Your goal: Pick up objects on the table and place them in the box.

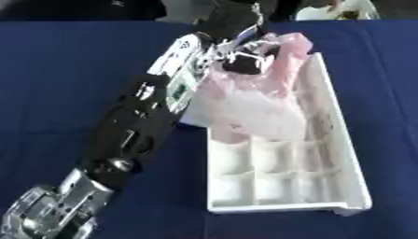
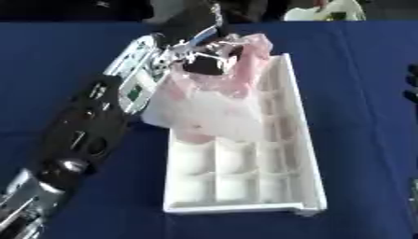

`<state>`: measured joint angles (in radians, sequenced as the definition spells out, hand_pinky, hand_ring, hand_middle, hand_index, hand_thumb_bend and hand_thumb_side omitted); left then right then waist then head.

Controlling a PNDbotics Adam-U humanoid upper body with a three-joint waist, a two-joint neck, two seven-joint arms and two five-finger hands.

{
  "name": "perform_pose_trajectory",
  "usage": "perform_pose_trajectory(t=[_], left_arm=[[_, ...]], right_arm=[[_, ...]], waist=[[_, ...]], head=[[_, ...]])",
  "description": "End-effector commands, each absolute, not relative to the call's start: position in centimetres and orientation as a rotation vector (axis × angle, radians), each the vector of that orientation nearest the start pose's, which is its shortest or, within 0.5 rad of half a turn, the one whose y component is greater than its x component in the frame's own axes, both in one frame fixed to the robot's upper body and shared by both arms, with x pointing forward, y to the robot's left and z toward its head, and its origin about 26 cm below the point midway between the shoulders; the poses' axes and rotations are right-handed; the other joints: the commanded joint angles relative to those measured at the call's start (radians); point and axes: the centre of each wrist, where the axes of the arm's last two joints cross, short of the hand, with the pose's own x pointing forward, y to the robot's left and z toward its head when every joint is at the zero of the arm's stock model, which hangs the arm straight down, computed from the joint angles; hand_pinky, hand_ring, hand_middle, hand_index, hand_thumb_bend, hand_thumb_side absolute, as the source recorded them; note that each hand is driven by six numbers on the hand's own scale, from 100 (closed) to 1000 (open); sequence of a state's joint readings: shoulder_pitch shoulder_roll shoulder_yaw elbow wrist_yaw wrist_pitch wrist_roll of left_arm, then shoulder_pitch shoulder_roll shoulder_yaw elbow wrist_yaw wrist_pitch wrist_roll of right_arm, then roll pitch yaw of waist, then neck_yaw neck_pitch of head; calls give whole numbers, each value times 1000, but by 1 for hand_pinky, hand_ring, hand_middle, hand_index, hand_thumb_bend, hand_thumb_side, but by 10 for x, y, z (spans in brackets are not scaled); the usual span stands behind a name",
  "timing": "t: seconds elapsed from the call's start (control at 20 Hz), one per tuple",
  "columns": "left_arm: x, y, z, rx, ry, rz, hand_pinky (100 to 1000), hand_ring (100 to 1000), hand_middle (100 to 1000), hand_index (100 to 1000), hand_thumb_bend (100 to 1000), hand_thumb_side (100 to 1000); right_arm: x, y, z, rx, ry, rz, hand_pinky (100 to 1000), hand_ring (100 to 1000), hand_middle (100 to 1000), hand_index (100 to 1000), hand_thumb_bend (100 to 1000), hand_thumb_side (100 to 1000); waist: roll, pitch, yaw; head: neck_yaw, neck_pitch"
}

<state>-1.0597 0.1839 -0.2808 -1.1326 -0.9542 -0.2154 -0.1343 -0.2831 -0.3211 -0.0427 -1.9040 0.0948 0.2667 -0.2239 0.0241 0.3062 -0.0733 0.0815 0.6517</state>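
Left arm runs from lower left of frame to upper centre. Left hand (image 1: pixel 241 58) fingers curled, clamped on top of pink bag (image 1: pixel 253 100). Bag hangs over upper half of white box (image 1: pixel 347 186), bottom in the air above compartments there. Lower compartments of box open to view. Box lies right of centre on blue table (image 1: pixel 57 84). Right hand (image 2: pixel 412 88): dark sliver at right edge, fingers cannot tell.

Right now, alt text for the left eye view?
The left robot hand holds a pink-and-white plastic bag over the far end of a white compartmented box on a blue table. The black-and-silver arm reaches in from the lower left, and the near compartments of the box look empty.
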Motion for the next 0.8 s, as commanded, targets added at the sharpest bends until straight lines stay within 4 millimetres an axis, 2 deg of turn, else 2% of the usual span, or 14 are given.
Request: perform_pose_trajectory(t=[0.05, 0.1, 0.15, 0.25, 0.3, 0.35, 0.4, 0.45, 0.55, 0.8], left_arm=[[450, 98, 252, -1128, 2662, 1969, 100, 100, 238, 368, 100, 100], [449, 96, 251, -1116, 2641, 1971, 100, 100, 238, 368, 100, 100], [448, 94, 249, -1099, 2611, 1979, 145, 338, 535, 627, 387, 231], [447, 92, 247, -1073, 2542, 2003, 352, 551, 710, 758, 637, 407], [447, 92, 246, -1070, 2513, 2015, 329, 531, 693, 747, 603, 383], [447, 92, 244, -1068, 2490, 2028, 470, 652, 775, 815, 823, 525], [447, 92, 243, -1068, 2470, 2040, 443, 629, 765, 800, 783, 500], [448, 93, 241, -1069, 2454, 2051, 519, 697, 802, 839, 876, 567], [448, 94, 239, -1073, 2429, 2075, 566, 733, 818, 845, 922, 602], [450, 96, 235, -1086, 2408, 2098, 586, 741, 819, 857, 930, 627]], right_arm=[[311, -275, 190, -500, -1991, 101, 901, 898, 840, 948, 100, 892], [310, -275, 191, -500, -1997, 101, 901, 898, 840, 948, 100, 892], [310, -274, 192, -500, -2003, 102, 904, 899, 840, 948, 100, 891], [309, -273, 193, -501, -2009, 101, 904, 898, 840, 948, 100, 891], [309, -273, 193, -500, -2011, 101, 904, 898, 840, 948, 100, 891], [309, -273, 193, -500, -2012, 102, 903, 897, 839, 949, 100, 892], [309, -273, 194, -499, -2012, 102, 903, 897, 840, 948, 100, 891], [309, -273, 194, -498, -2013, 102, 902, 896, 839, 949, 100, 892], [309, -273, 194, -497, -2013, 103, 901, 895, 839, 949, 100, 893], [309, -273, 193, -494, -2009, 105, 900, 894, 839, 949, 100, 893]], waist=[[-2, -14, -6], [-2, -13, -8], [-1, -12, -11], [-1, -11, -13], [-1, -11, -13], [-1, -11, -13], [-1, -11, -13], [-1, -11, -13], [-2, -10, -13], [-4, -10, -10]], head=[[9, -18], [9, -20], [10, -20], [11, -21], [11, -21], [11, -21], [11, -21], [11, -21], [12, -20], [12, -19]])
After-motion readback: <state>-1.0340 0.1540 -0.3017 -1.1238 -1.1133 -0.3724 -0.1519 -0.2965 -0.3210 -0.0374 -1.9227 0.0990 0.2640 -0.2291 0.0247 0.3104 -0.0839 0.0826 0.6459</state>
